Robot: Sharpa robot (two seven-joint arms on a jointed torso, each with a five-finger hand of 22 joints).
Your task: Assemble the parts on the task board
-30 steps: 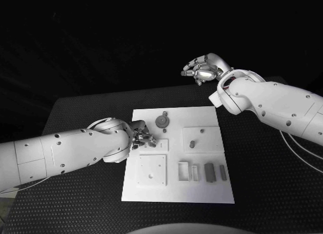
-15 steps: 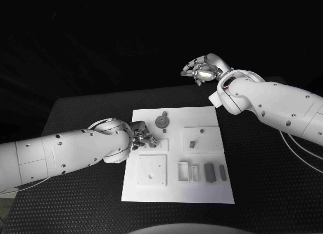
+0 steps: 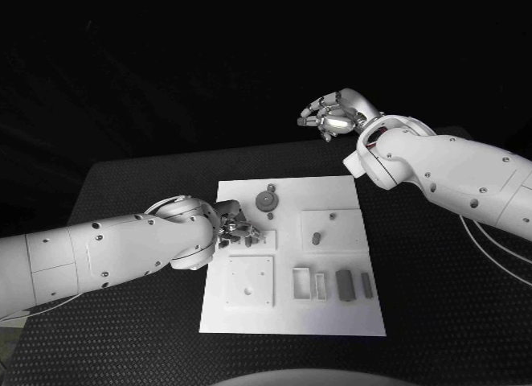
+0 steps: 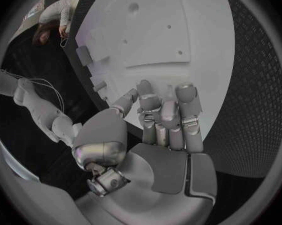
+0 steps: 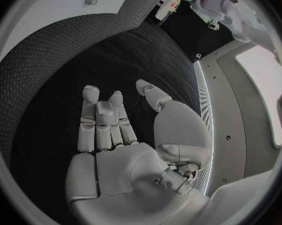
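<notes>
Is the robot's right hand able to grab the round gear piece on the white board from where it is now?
Probably not right away. The right hand is raised beyond the table's far edge, holding nothing, well away from the round gear piece. Nothing blocks the way, though; the left hand sits lower on the white board.

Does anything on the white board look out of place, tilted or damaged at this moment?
Nothing stands out. The task board lies flat on the table, and the round part, the small part and the bars near the right side sit in order. The left hand is over the board's left edge; the right hand is raised, apart.
</notes>
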